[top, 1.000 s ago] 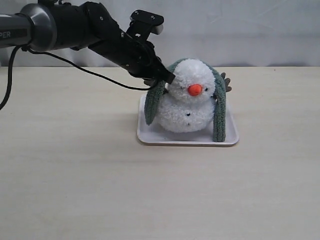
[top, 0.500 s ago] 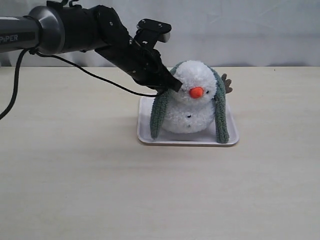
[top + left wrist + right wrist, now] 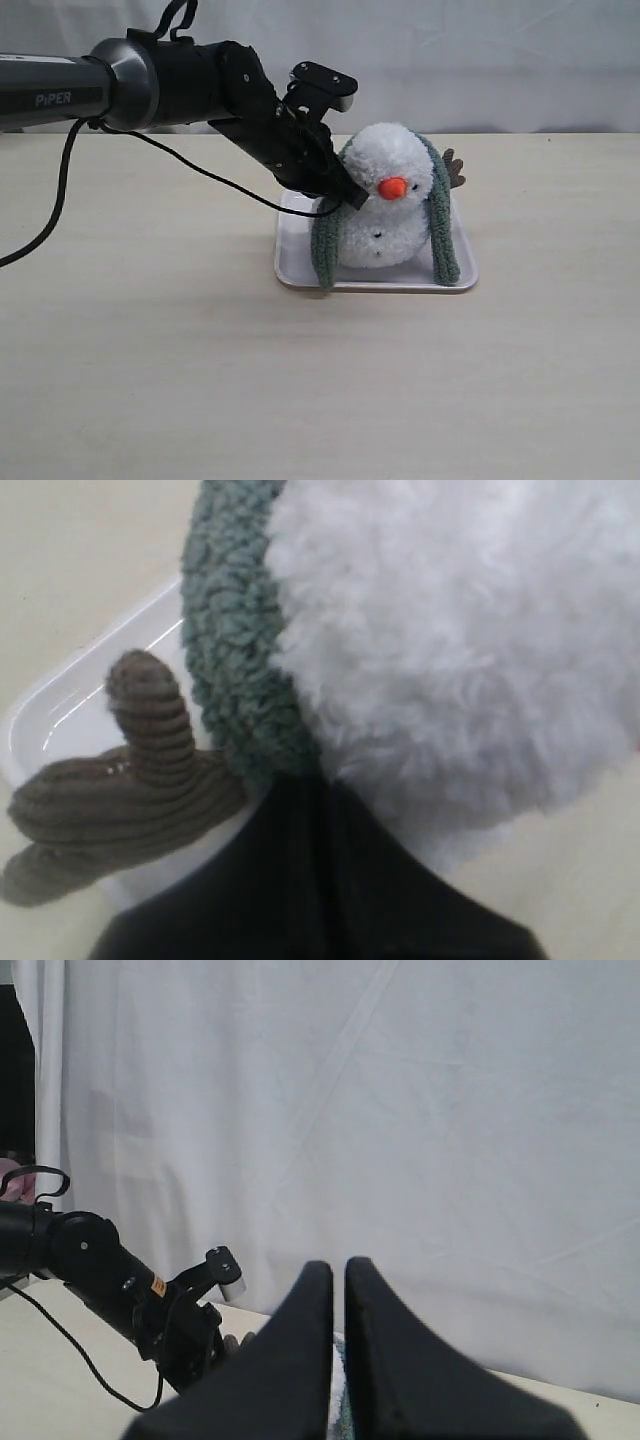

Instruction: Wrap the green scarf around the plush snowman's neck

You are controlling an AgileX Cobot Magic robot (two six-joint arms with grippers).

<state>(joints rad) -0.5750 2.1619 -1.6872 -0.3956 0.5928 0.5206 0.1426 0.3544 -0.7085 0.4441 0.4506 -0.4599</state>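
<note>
Pinching a green scarf (image 3: 325, 245) beside a plush snowman (image 3: 385, 225).

Nearest, bare pale table (image 3: 150, 380); then a white tray (image 3: 300, 275) holding the snowman upright, facing forward with orange nose (image 3: 392, 187). Scarf looped behind the head, one end hanging down each side to the tray, not yet crossed in front at the snowman's neck (image 3: 385, 207). Left gripper (image 3: 348, 195) pressed together on the strand at its own side, just beside the neck; up close, dark fingers (image 3: 380, 900) meeting the knit next to a brown twig arm (image 3: 110, 800). Reads "PiPER" in white on the grey left arm (image 3: 55, 98). Right gripper (image 3: 338, 1290) held high, pads almost touching with nothing between, pointing at the white backdrop cloth (image 3: 400, 1110) farthest back.
</note>
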